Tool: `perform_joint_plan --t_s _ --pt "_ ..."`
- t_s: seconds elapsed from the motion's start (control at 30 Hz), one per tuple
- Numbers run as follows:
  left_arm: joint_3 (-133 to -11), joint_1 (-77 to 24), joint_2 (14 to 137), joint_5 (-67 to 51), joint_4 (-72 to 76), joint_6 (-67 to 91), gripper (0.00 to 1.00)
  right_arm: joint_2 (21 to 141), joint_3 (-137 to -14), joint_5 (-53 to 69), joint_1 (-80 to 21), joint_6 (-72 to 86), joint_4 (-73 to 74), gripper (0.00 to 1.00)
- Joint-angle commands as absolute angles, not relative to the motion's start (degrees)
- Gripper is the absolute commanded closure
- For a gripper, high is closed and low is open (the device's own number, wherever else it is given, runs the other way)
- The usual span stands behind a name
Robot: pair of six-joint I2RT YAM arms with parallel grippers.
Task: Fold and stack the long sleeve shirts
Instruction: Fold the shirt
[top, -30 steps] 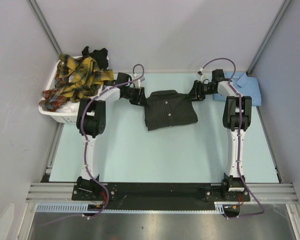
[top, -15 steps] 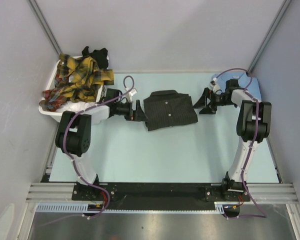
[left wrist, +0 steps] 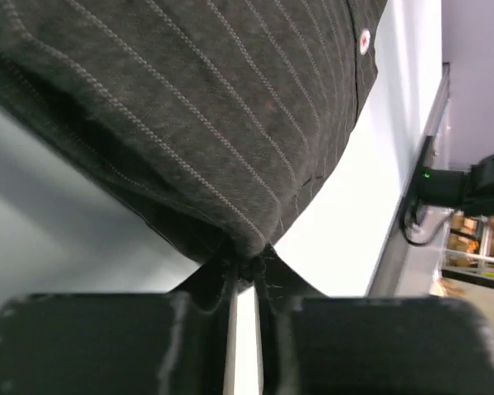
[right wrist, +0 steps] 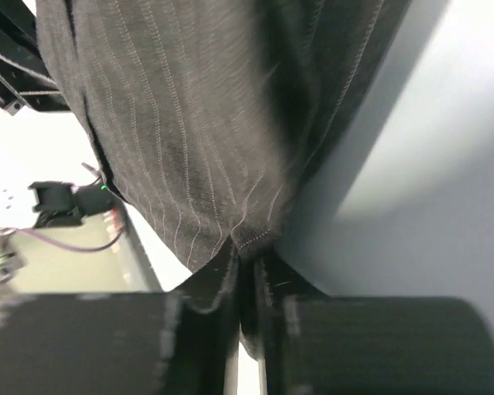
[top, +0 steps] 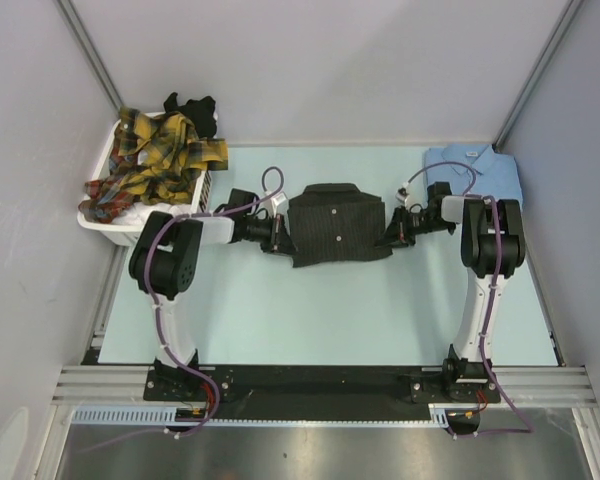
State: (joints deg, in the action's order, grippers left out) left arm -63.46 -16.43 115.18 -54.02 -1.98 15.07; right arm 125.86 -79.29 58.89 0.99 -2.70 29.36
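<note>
Basket (top: 113, 231) with plaid shirts (top: 155, 165) left of pinstriped shirt (top: 337, 226); blue shirt (top: 502, 172) right.

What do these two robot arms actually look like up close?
The left arm and right arm each have slim white links joined by chunky black round joints, with a purple cable trailing along each. The left pincer and right pincer are black, with two blocky fingers.

Bare table (top: 330, 310) nearside; basket (top: 115, 228) (heaped) left, blue shirt (top: 475, 165) right.
</note>
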Motion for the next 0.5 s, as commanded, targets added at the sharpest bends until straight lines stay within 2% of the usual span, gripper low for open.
perform_joint_plan --t_s 0.0,0.17,0.2,0.23,0.27,0.3,0.37,0.4,0.47 --pt "-58.6 -16.3 107.0 -56.3 -8.2 11.1 1.0 120.5 -72.8 60.6 0.2 -3.3 34.5 1.0" --pt "-50.3 -16.3 98.6 -58.2 -13.1 10.2 1.0 114.8 -65.8 60.6 -2.2 -10.4 43.6 1.0" --pt "-49.4 -16.3 97.8 -58.1 -13.7 9.4 1.0 114.7 -65.5 60.9 -2.1 -11.5 45.2 0.99" --pt "-48.4 -16.3 97.1 -57.8 -15.9 8.5 1.0 114.8 -65.3 61.8 -2.1 -13.9 49.5 0.92" --pt "-48.3 -16.1 96.2 -57.0 -17.2 5.9 0.95 115.0 -65.4 62.0 -2.1 -15.4 52.0 0.67" --pt "-48.7 -15.8 95.7 -56.2 -20.0 4.4 0.74 115.0 -65.7 62.2 -1.9 -17.1 56.3 0.58" --pt "-49.2 -13.6 94.5 -54.7 -21.0 3.1 0.56 114.3 -66.7 61.4 -0.8 -20.1 58.6 0.45" --pt "-49.2 -12.7 93.1 -54.5 -21.0 3.0 0.48 113.1 -68.4 60.8 1.6 -20.5 59.3 0.42" --pt "-50.8 -11.0 92.0 -54.2 -21.7 1.3 0.43 112.5 -71.0 58.7 3.2 -23.1 60.2 0.37"
